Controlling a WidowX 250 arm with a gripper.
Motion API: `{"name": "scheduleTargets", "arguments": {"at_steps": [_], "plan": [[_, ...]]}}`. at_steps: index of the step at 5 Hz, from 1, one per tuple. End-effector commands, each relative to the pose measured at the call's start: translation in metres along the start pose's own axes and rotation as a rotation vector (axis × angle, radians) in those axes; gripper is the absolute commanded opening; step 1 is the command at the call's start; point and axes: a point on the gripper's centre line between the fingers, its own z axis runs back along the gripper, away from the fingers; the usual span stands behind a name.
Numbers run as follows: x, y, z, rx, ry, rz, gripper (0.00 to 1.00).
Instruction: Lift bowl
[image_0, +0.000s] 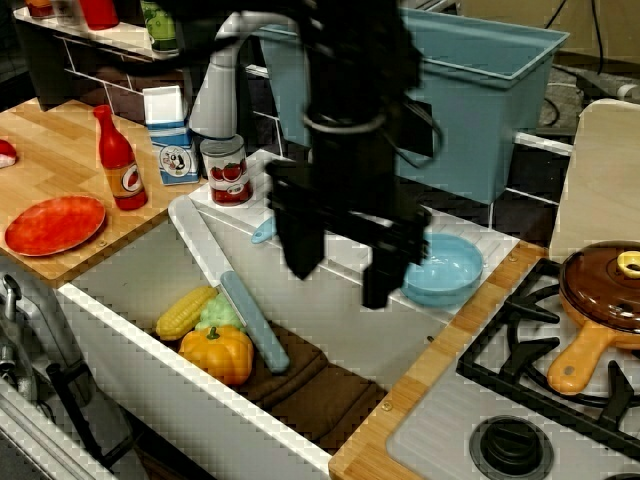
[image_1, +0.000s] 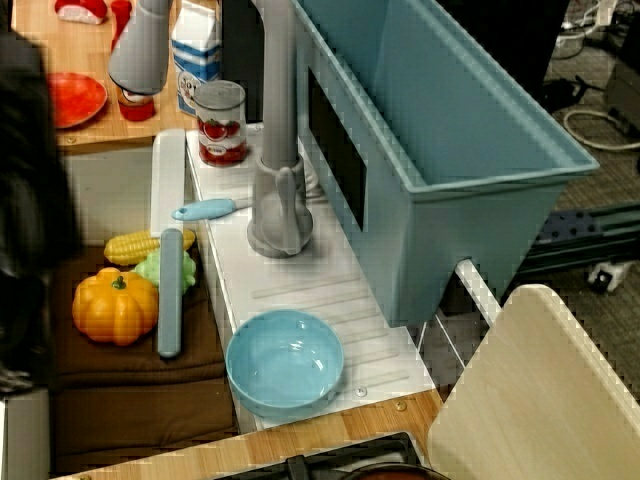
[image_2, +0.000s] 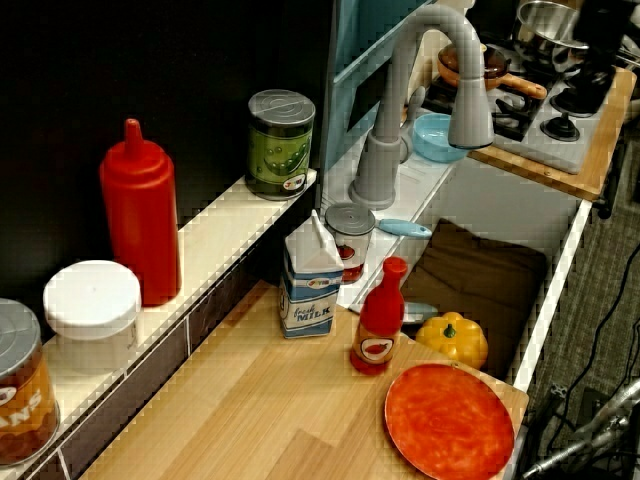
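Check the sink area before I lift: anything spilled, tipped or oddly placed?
Nothing spilled or tipped. The bowl sits upright and empty on the drainboard. Oddities: a large knife, toy corn, lettuce and a pumpkin lying in the sink basin.

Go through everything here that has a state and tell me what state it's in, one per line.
Bowl: upright, empty, on the white ledge.
Gripper: open, holding nothing, beside the bowl.
Blue tub: empty as far as visible.
Pan: lidded, on the stove.
Tomato can: upright.
Plate: empty.
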Motion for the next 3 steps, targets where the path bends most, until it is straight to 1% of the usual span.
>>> {"name": "scheduleTargets", "arguments": {"at_steps": [1, 2, 3], "plan": [[0.049, -0.011, 0.007, -0.033, -0.051, -0.021, 1.0], [0.068, -0.015, 0.008, -0.04, -0.052, -0.033, 1.0], [0.082, -0.017, 0.007, -0.047, -0.072, -0.023, 1.0]]}}
